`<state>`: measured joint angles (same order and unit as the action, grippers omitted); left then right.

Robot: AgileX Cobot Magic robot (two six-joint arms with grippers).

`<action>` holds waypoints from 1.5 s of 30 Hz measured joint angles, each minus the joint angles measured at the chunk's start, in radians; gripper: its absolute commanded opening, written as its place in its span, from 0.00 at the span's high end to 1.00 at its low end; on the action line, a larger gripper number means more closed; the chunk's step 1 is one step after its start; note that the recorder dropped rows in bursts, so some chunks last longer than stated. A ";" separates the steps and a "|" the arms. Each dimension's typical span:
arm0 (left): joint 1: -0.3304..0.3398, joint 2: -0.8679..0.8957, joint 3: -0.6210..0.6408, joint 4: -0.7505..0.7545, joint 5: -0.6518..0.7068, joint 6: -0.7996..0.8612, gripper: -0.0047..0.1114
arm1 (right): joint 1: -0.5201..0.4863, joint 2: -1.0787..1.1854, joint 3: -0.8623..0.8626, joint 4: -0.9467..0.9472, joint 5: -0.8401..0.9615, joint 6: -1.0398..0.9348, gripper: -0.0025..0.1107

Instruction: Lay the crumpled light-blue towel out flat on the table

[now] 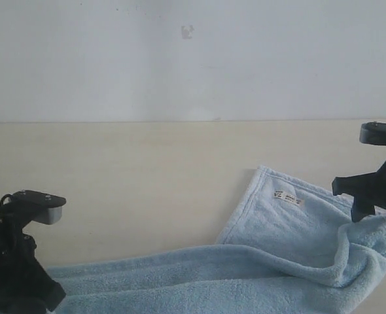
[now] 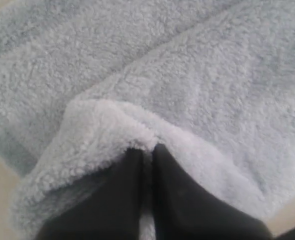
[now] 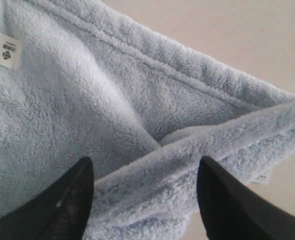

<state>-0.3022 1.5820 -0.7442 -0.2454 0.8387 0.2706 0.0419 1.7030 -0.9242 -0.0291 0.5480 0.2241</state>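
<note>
Pale blue towel (image 1: pixel 271 268) on the cream table (image 1: pixel 127 190), toward the near and right part of the exterior view, far from flat. Runs as a long rumpled band along the near edge and widens on the right into a smoother panel reaching toward the wall (image 1: pixel 180 59), with a thick fold humped up at the right end. Carries a small white label (image 1: pixel 288 198) near the far corner of that panel, just inside the hemmed border; bears dark print in a few short rows, too small and blurred to read in either view that catches it. Left gripper (image 2: pixel 147 157) at the near left end of the band, black fingers (image 2: pixel 187 200) pressed almost together, pinching a doubled fluffy edge bunched at their tips. Right gripper (image 3: pixel 145 167) over the humped fold, jaws spread wide and clamping nothing, one finger on each side of a folded hemmed edge lying across the gap. Second white tag (image 3: pixel 265 177) peeking from beneath that fold, close to bare table; reddish marks on it, not legible.
</note>
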 measured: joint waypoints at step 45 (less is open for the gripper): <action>0.000 -0.194 0.180 -0.384 0.376 0.290 0.53 | 0.000 0.000 0.000 0.088 -0.049 0.002 0.47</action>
<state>-0.3022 1.3882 -0.5645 -0.6298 1.2149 0.5603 0.0419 1.7030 -0.9242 0.0589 0.4990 0.2259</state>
